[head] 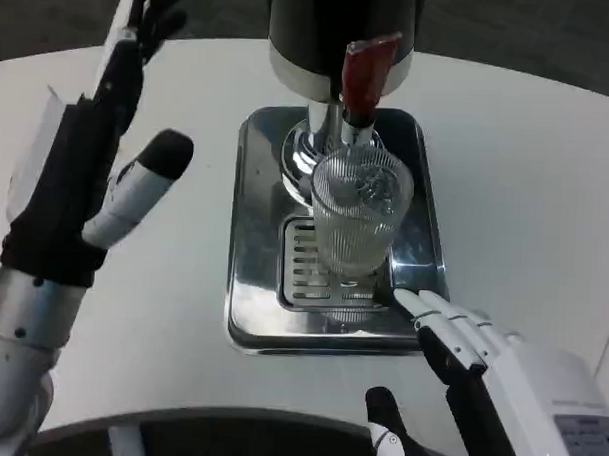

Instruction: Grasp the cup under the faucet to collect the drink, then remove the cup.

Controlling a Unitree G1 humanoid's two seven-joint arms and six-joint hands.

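Cup point(360, 218) stands on the drip tray point(250, 286) grate, directly under the red-handled faucet point(368, 75) (placed to catch the drink). Right hand point(480, 369), near right, spreads empty fingers toward it; left hand point(97, 161) moves, open, far left.

White round table point(547, 166), dark floor past far edge. Silver drip tray point(250, 286) sits near centre, directly on tabletop. Slotted grate point(301, 258) set in tray's front half. Dispenser base point(309, 148) stands on tray's rear half. Clear ribbed cup point(357, 215) stands on grate, upright.
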